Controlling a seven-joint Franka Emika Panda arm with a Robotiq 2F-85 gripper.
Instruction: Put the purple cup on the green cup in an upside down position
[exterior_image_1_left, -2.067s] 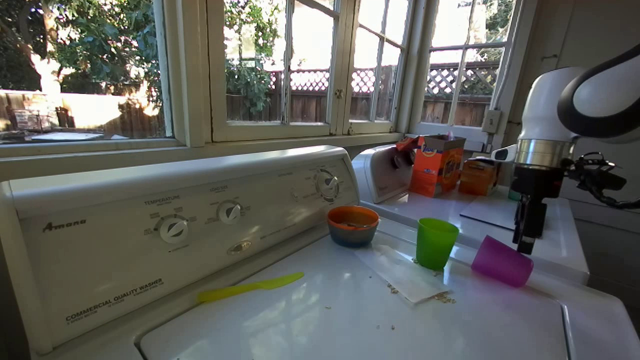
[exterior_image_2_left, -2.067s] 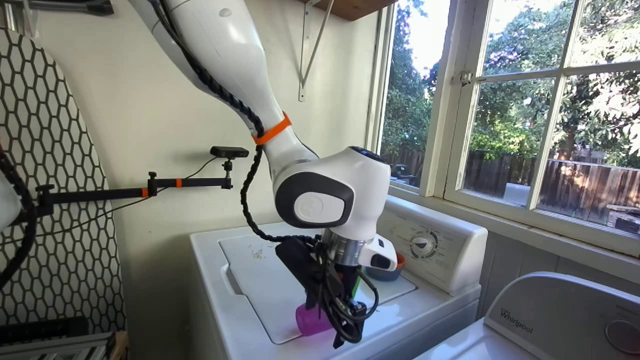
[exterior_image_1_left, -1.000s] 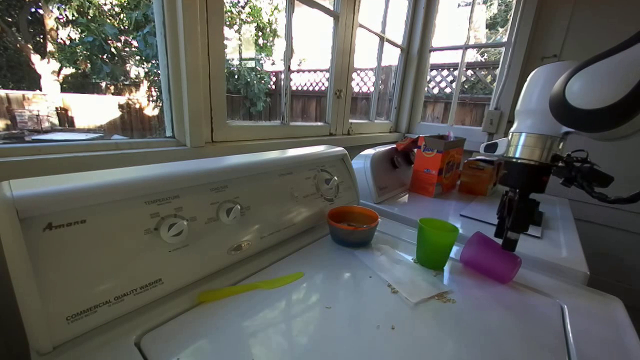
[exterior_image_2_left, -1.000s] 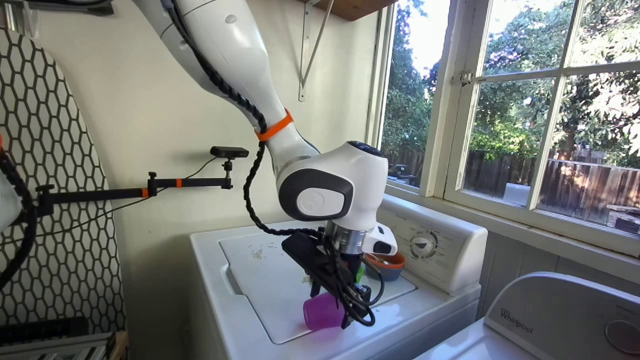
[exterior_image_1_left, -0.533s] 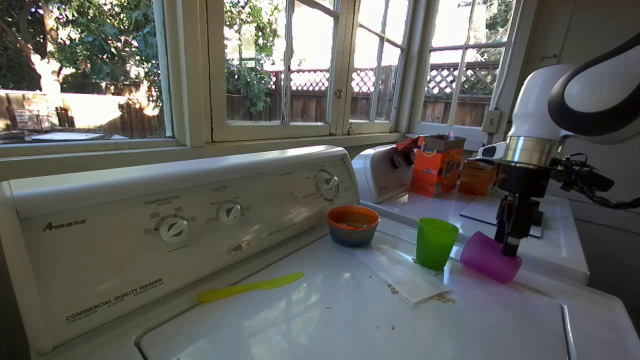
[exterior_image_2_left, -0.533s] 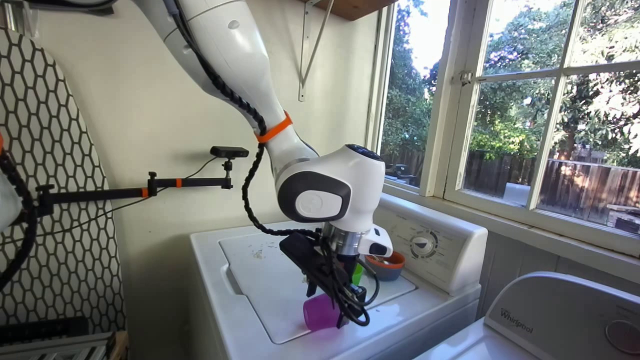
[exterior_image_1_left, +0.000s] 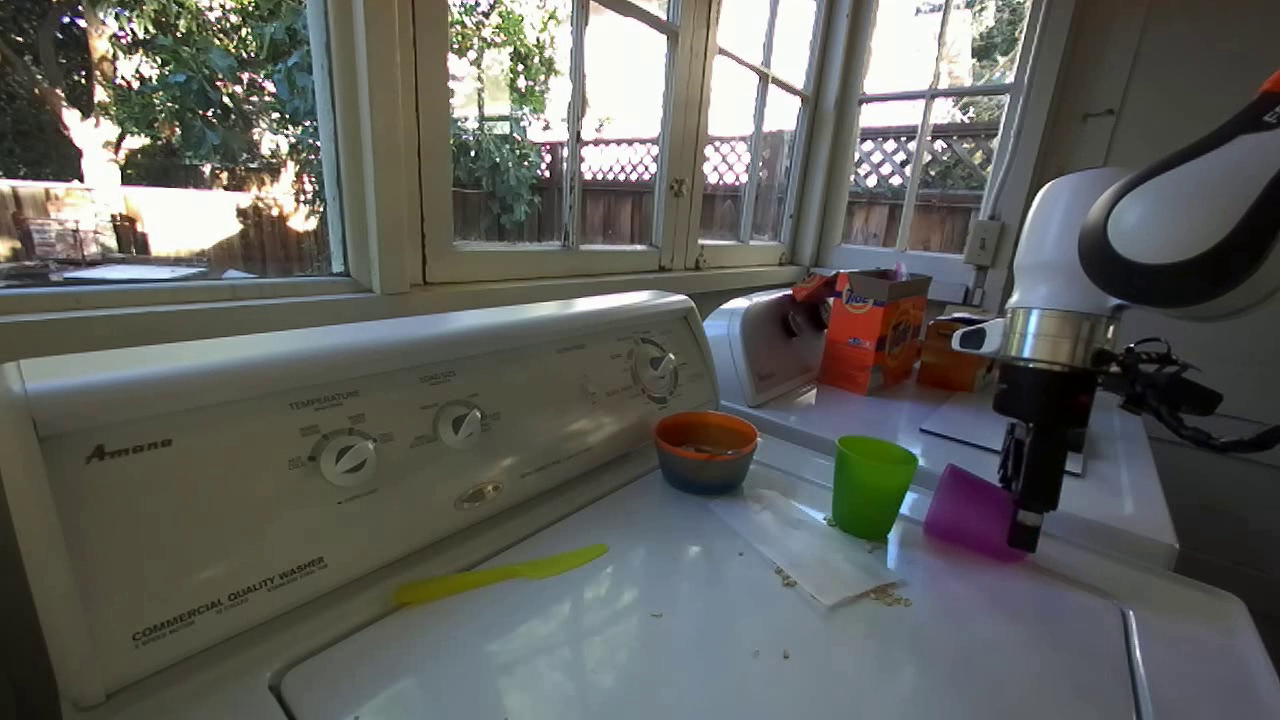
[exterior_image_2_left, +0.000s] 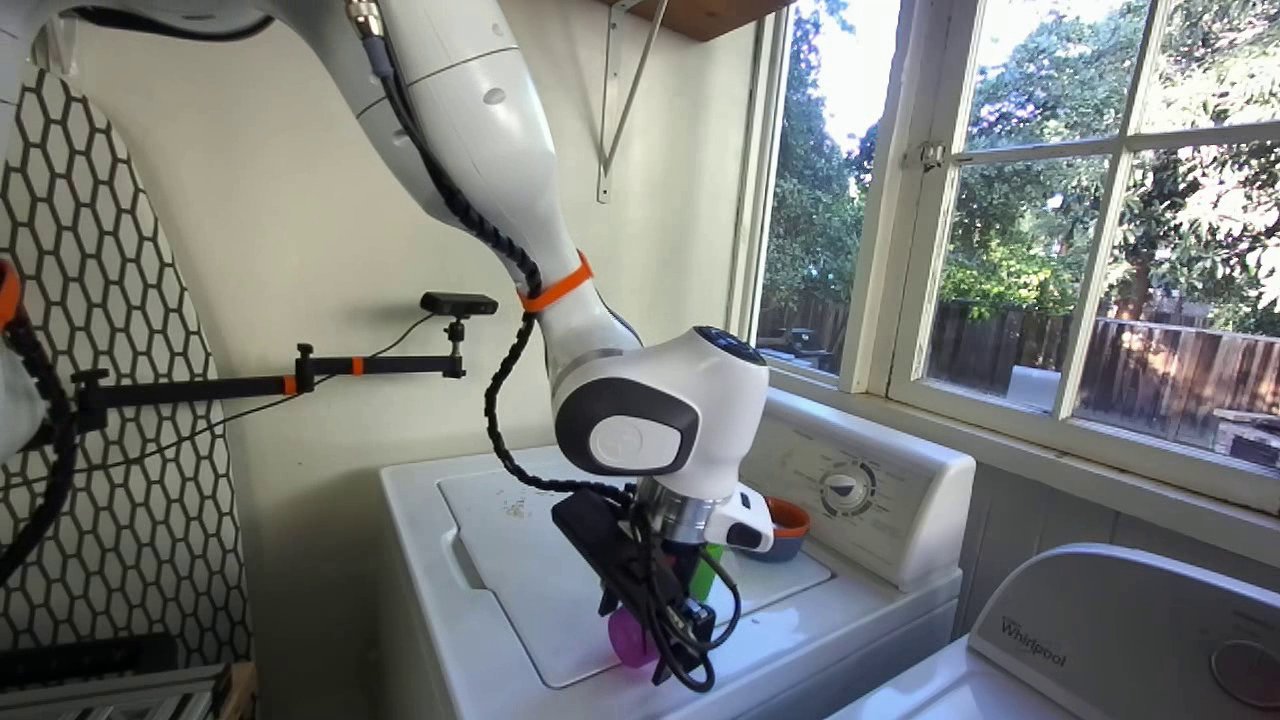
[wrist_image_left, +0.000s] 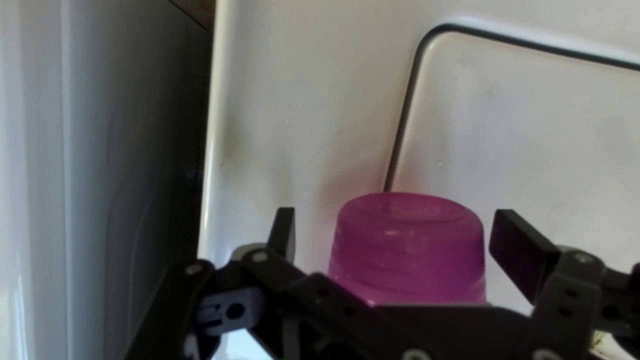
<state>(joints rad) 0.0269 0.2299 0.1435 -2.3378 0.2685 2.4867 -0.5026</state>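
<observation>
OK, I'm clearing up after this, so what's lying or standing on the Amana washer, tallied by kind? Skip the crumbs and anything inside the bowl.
Cups: 2 (purple cup, green cup)
Bowls: 1 (orange-rimmed bowl)
Knives: 1 (yellow-green knife)
Sheets: 1 (thin white sheet)
Total: 5 in view

bright daylight (exterior_image_1_left: 625, 80) comes through white-framed windows (exterior_image_1_left: 577, 130), with leafy trees (exterior_image_2_left: 1040, 230) and a wooden fence (exterior_image_2_left: 1150, 370) outside. an amana washer (exterior_image_1_left: 520, 660) stands beside a whirlpool machine (exterior_image_2_left: 1130, 630), both white. in an exterior view, a cream wall (exterior_image_2_left: 330, 220) carries a metal bracket (exterior_image_2_left: 610, 100) under a brown shelf (exterior_image_2_left: 700, 15); a honeycomb-patterned panel (exterior_image_2_left: 120, 270) stands in front of that wall.
</observation>
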